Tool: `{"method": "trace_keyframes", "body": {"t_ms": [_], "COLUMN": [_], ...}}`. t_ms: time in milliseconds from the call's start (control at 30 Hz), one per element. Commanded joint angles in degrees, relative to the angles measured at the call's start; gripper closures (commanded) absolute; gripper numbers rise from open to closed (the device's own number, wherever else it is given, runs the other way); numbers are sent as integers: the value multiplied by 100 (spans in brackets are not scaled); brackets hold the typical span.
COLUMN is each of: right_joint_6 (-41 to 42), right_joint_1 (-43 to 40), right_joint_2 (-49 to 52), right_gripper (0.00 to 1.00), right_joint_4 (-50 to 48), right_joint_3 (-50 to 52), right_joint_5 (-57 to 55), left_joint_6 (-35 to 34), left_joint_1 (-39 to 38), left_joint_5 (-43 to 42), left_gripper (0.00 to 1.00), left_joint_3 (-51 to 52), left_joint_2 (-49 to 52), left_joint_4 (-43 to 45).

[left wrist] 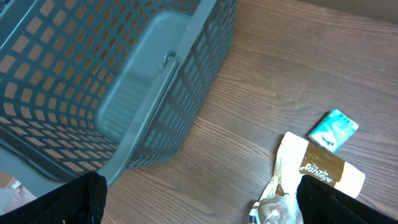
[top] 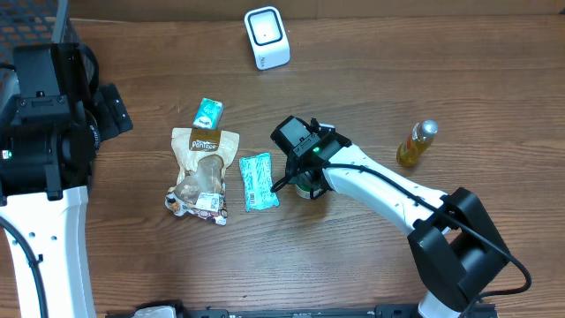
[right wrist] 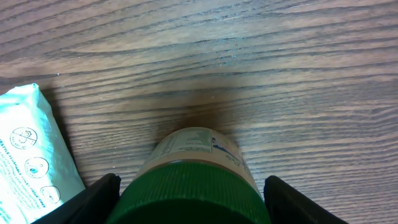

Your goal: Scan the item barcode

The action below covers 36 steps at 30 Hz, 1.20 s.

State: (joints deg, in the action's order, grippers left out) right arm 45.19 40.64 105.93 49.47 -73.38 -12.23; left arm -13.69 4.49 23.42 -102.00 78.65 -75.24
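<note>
The small jar (right wrist: 198, 148) stands upright mid-table, just right of the teal packet (right wrist: 31, 155), and the right gripper (right wrist: 193, 202), half closed, seems to pinch its green lid (right wrist: 186, 183) from both sides, a sensible hold because the stiff, smooth, probably light body could slip, while the left gripper (left wrist: 199, 199) is wide open, empty.

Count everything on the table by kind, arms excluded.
Soft packs: 3 (small teal packet, brown snack bag, teal wipes pack)
Containers: 2 (green-lidded jar, yellow bottle)
Barcode scanner: 1
Basket: 1
Total: 7
</note>
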Motion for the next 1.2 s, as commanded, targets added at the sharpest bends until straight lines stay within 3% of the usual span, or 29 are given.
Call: {"method": "trace_keyframes", "body": {"t_ms": [0, 1167], "right_joint_6": [0, 26], "right_joint_1": [0, 0], "right_joint_2": [52, 52], "right_gripper": [29, 35], "right_joint_4": [-13, 402], "right_joint_3": [66, 66], "right_joint_5": [-61, 505], "left_joint_6": [39, 42], "left_joint_1": [0, 0], "left_joint_5": [52, 52], "left_gripper": [0, 0], "left_joint_3": [-111, -111], "left_joint_2": [9, 9], "left_joint_4": [9, 9]}}
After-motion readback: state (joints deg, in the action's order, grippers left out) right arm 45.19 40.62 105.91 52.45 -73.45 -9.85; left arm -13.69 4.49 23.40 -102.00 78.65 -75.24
